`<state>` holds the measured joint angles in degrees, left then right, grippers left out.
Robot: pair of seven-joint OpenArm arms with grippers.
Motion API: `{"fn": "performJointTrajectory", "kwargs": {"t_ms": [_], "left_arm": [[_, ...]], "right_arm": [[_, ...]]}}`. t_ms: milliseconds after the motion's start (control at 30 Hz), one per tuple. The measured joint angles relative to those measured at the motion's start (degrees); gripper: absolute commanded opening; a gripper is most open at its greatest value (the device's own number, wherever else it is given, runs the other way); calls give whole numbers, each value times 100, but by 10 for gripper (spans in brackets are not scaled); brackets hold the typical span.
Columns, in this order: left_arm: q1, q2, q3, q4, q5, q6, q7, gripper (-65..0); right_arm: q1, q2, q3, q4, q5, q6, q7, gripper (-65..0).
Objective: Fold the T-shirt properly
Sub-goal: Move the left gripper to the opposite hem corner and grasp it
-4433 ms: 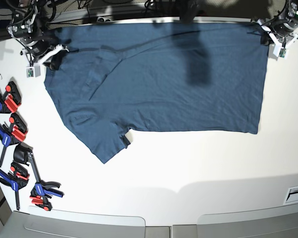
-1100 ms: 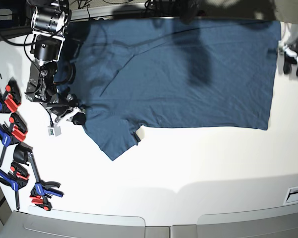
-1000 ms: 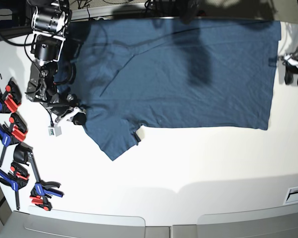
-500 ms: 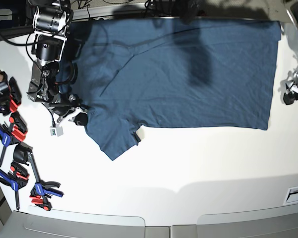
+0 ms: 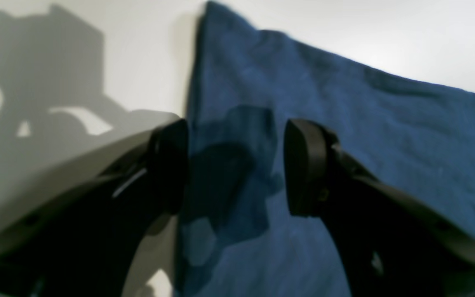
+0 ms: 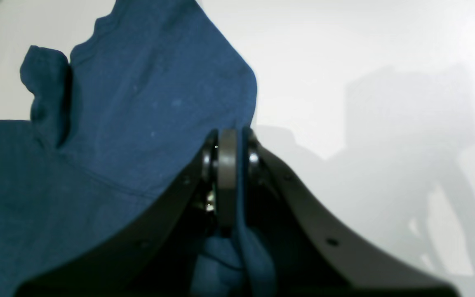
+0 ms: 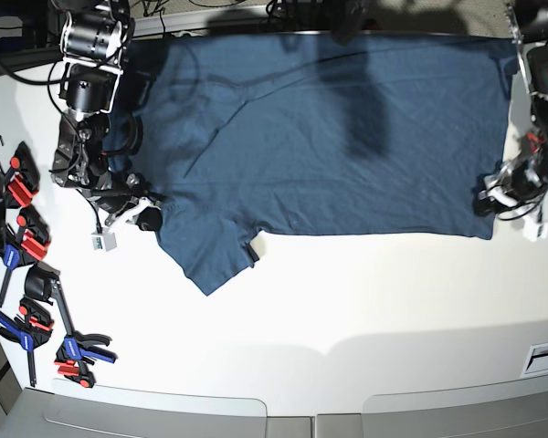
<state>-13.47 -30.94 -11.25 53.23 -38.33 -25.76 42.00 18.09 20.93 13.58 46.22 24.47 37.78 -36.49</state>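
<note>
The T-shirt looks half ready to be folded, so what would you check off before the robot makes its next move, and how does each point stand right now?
1. Right gripper has cloth: ok. Its fingers are shut on a pinch of the T-shirt next to the sleeve.
2. Left gripper has cloth: not ok. Its fingers stand wide apart at the hem corner, one over white table, one over fabric.
3. Left gripper touching the cloth: cannot tell from the blurred wrist view.
4. Shirt body spread flat: ok, only slight wrinkles.
5. Sleeve flat: not ok, it bunches up near the right gripper.
6. Clamps clear of the shirt: ok, they lie at the table edge.
</note>
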Motion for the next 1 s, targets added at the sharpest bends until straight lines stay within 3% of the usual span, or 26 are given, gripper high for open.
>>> {"fn": "performJointTrajectory", "kwargs": {"t_ms": [433,700,1000], "left_arm": [[-256,256,160,-15,457,118,-210,-314],[-256,264,160,-15,474,118,-308,-488],[-256,264,160,-15,474,118,-352,-616]], "right_arm": [[-2,0,0,0,0,0,2,-650],[-2,0,0,0,0,0,2,-650],[-2,0,0,2,0,0,2,-650]]}}
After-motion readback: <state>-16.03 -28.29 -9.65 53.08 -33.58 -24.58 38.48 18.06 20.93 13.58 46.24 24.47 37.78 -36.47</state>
